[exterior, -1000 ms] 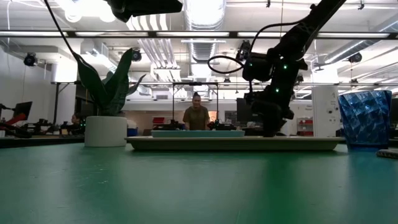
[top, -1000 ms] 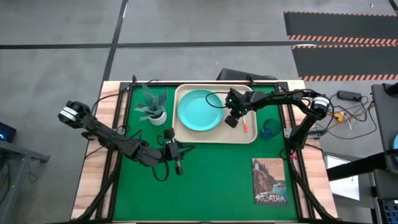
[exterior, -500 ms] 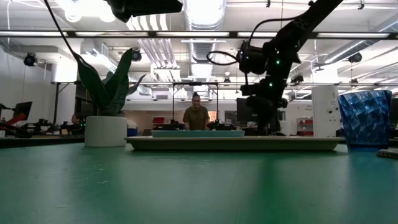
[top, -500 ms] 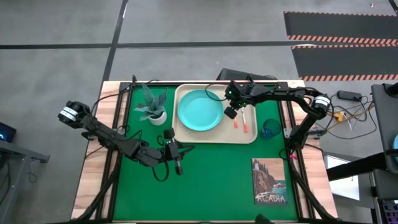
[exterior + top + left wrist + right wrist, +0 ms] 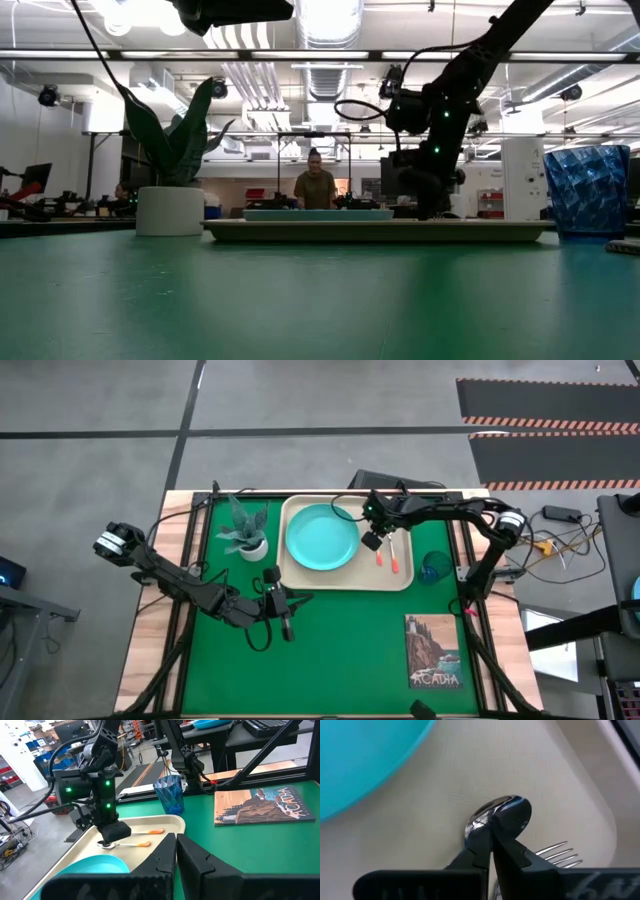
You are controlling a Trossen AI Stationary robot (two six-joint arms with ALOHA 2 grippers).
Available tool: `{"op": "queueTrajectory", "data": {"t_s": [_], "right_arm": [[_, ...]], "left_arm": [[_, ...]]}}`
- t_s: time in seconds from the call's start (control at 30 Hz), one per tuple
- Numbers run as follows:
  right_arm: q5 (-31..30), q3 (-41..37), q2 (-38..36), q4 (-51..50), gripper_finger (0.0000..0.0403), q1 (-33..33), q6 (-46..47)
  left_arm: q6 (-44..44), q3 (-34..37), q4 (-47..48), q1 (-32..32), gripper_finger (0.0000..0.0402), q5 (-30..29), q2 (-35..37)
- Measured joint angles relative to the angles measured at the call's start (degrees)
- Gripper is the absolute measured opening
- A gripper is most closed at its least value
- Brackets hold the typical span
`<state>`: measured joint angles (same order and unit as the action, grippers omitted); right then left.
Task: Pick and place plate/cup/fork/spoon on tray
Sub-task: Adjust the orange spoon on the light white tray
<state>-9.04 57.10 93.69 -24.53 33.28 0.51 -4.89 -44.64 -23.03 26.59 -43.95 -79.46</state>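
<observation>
The beige tray (image 5: pixel 340 581) lies at the table's far middle with the turquoise plate (image 5: pixel 321 537) on its left half. The spoon (image 5: pixel 125 844) and the fork (image 5: pixel 150 832), both with orange-red handles, lie side by side on the tray's right half. My right gripper (image 5: pixel 372 541) stands over the spoon's bowl end, shut. The blue see-through cup (image 5: pixel 436 567) stands on the table just right of the tray. My left gripper (image 5: pixel 288 626) is shut and empty, well above the green table near the tray's front edge. My right gripper's fingertips (image 5: pixel 487 836) meet over the spoon's silver bowl (image 5: pixel 502 812), and come down on it from above. The fingers hide the neck itself. The spoon lies flat, with its bowl and orange handle (image 5: pixel 143 844) on the tray.
A green plant in a white pot (image 5: pixel 248 532) stands left of the tray. A picture book (image 5: pixel 434 652) lies at the near right. A person (image 5: pixel 316 187) stands in the room beyond the table.
My right gripper has gone a little toward the tray's far edge. The spoon's orange handle now shows on the tray beside the fork. My left arm has kept still.
</observation>
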Motion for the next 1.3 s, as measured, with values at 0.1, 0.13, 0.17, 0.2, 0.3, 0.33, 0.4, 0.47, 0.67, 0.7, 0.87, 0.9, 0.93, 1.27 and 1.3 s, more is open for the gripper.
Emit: {"op": "queueTrajectory", "data": {"t_s": [0.1, 0.13, 0.17, 0.2, 0.3, 0.33, 0.4, 0.47, 0.67, 0.7, 0.87, 0.9, 0.93, 1.27, 1.3], "right_arm": [[0.0, -0.3, 0.4, -0.1, 0.0011, 0.0, 0.2], [0.0, -0.3, 0.4, -0.2, 0.0011, 0.0, 0.2], [0.1, -0.4, 0.4, -0.1, 0.0011, 0.0, 0.4], [0.0, -0.5, 0.4, -0.1, 0.0011, 0.0, 0.4], [0.1, -0.9, 0.4, -0.6, 0.0011, 0.0, 0.5], [0.1, -1.0, 0.4, -0.6, 0.0011, 0.0, 0.5], [0.2, -1.3, 0.4, -0.7, 0.0011, 0.0, 0.5], [0.5, -1.7, 0.4, -0.7, 0.0011, 0.0, 0.5], [0.4, -2.0, 0.3, -3.3, 0.0011, 0.0, 0.5], [0.4, -2.0, 0.3, -3.5, 0.0011, 0.0, 0.5], [0.5, -2.0, -0.1, -3.9, 0.0011, 0.0, 0.5], [0.5, -2.0, -0.2, -4.1, 0.0011, 0.0, 0.5], [0.5, -2.0, -0.3, -4.2, 0.0011, 0.0, 0.5], [0.0, -2.1, -5.1, -7.5, 0.0011, 0.0, 0.3], [0.0, -2.1, -5.6, -6.7, 0.0011, 0.0, 0.0]], "left_arm": [[0.0, 0.0, 0.0, 0.0, 0.0000, 0.0, 0.0], [0.0, 0.0, 0.0, 0.0, 0.0000, 0.0, 0.0], [0.0, 0.0, 0.0, 0.0, 0.0000, 0.0, 0.0], [0.0, 0.0, 0.0, 0.0, 0.0000, 0.0, 0.0], [0.0, 0.0, 0.0, 0.0, 0.0000, 0.0, 0.0], [0.0, 0.0, 0.0, 0.0, 0.0000, 0.0, 0.0], [0.0, 0.0, 0.0, 0.0, 0.0000, 0.0, 0.0], [0.0, 0.0, 0.0, 0.0, 0.0000, 0.0, 0.0], [0.0, 0.0, 0.0, 0.0, 0.0000, 0.0, 0.0], [0.0, 0.0, 0.0, 0.0, 0.0000, 0.0, 0.0], [0.0, 0.0, 0.0, 0.0, 0.0000, 0.0, 0.0], [0.0, -0.1, 0.0, 0.0, 0.0000, 0.0, 0.0], [0.0, -0.1, 0.0, 0.0, 0.0000, 0.0, 0.0], [0.0, -0.1, 0.0, 0.0, 0.0000, 0.0, 0.0], [0.0, -0.1, 0.0, 0.0, 0.0000, 0.0, 0.0]]}}
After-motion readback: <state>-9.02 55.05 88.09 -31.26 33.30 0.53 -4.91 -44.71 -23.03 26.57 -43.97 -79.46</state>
